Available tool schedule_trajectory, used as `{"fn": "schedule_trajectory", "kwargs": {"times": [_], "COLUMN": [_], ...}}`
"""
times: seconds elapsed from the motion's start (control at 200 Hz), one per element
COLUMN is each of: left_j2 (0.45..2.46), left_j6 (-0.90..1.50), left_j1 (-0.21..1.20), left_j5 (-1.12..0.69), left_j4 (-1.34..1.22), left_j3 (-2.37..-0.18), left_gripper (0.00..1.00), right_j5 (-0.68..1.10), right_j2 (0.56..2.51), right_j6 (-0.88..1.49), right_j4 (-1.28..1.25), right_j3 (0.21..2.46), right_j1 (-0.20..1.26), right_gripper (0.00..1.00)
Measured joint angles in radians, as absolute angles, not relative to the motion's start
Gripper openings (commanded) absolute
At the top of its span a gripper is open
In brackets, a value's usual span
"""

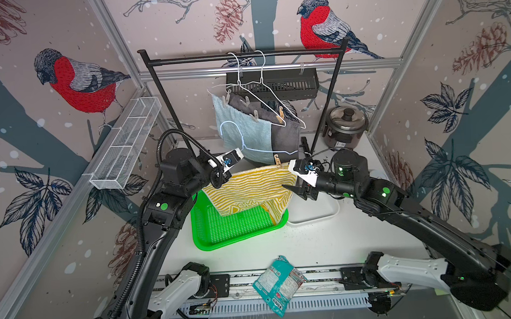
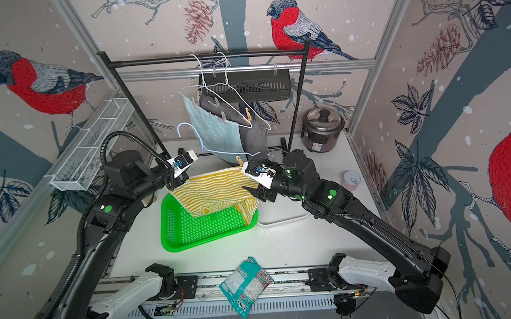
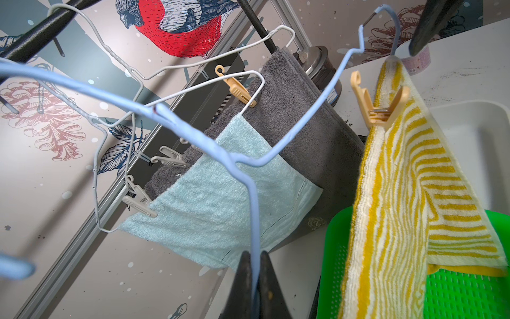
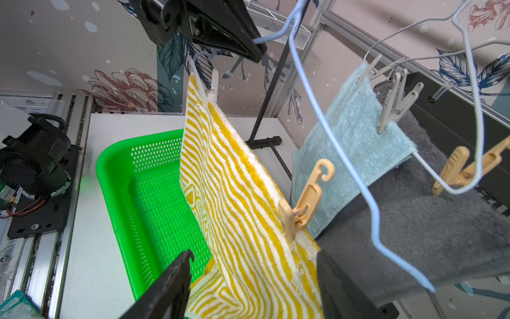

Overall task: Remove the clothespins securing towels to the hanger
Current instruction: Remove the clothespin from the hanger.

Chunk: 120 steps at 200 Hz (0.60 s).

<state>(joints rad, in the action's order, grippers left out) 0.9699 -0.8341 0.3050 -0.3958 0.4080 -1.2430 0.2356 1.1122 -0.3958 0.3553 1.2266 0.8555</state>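
Since the yellow striped towel point(image 1: 249, 187) hangs from the blue hanger point(image 3: 193, 134), that wire must not swing. At one corner of the hanger the left tool point(image 3: 255, 252) is clamped tight on the wire. Near the hanger's other corner the right tool point(image 4: 254, 256) gapes wide, empty, astride the towel's edge. On the hanger bar there, the tan clothespin point(image 4: 299, 204) bites cloth. I would squeeze its free handles only, then draw it off the bar.

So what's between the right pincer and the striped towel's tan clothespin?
Only the striped towel itself, running from the open right pincer to that clothespin; right wrist view.
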Motion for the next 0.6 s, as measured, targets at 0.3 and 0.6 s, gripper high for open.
{"fn": "schedule_trajectory", "kwargs": {"times": [0.3, 0.6], "left_j2": [0.966, 0.959], "left_j6": [-0.834, -0.837], "left_j1": [0.305, 0.305], "left_j5": [-0.396, -0.398], "left_j4": [0.408, 0.408], "left_j3": [-1.243, -1.243], "left_gripper": [0.00, 0.00], "right_j5": [0.194, 0.183], "right_j2": [1.151, 1.195], "right_j6": [-0.426, -0.455], "right_j4": [0.305, 0.251], "right_j3": [1.225, 1.229], "right_j1": [0.855, 0.855], "right_gripper": [0.66, 0.67]}}
